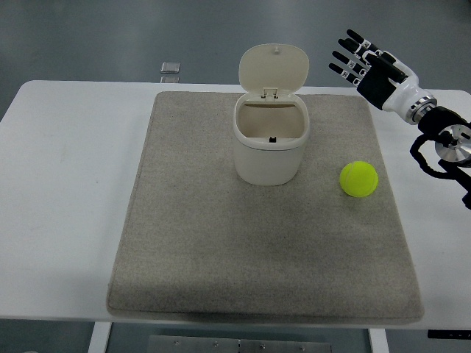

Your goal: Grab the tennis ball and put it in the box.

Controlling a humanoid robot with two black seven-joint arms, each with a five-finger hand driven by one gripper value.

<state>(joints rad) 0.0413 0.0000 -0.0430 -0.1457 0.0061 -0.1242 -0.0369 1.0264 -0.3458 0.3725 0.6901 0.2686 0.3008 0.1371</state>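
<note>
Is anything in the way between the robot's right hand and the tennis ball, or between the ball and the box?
Nothing visible. The right hand hovers open above the mat's far right corner, with bare mat down to the tennis ball. Between ball and box is also bare mat, and the box's lid stands open.

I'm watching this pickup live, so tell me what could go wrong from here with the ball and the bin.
The tennis ball lies loose on the mat, so a glancing touch from the open right hand could roll it away. The box has a narrow mouth and a raised lid; an off-centre release might bounce out or knock the lid.
</note>
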